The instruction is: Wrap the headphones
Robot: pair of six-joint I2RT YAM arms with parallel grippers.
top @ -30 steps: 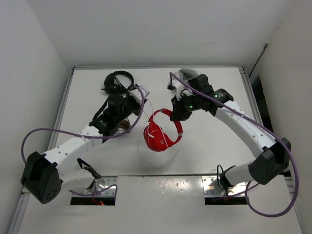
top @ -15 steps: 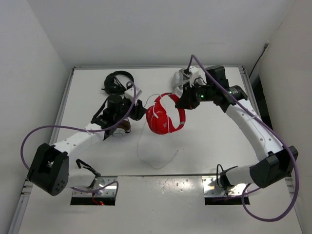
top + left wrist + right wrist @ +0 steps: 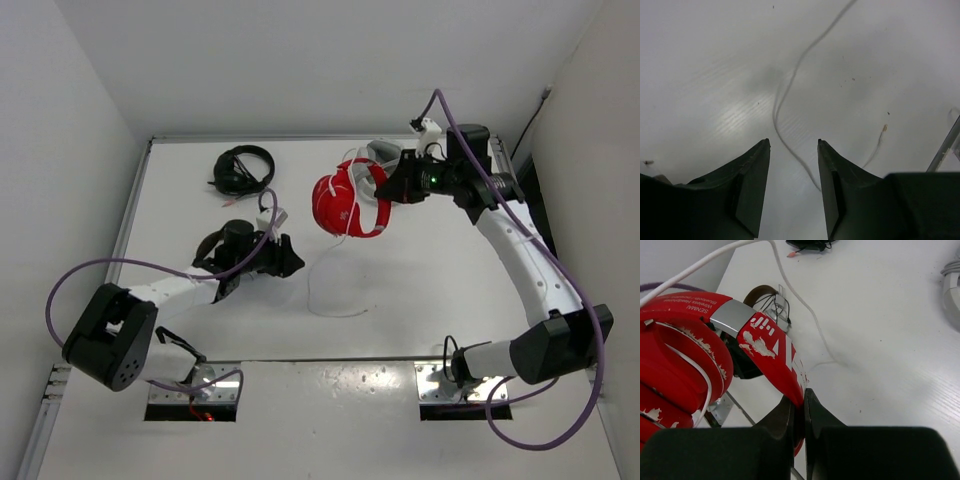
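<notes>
White cable (image 3: 775, 107) lies slack on counter (image 3: 430, 290), beyond fingers of left end effector (image 3: 794, 145), which are spread and grip nothing. Farther back: right end effector (image 3: 802, 405) pinched on headband of headphones (image 3: 337, 203), held above counter. Risks: narrow pinch slips, headphones drop; cable drags clear before left closes, or wraps loose.

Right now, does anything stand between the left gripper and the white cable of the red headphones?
Nothing visible does. In the left wrist view the cable lies on the table beyond the open left gripper. The right gripper holds the headphones by the headband.
</notes>
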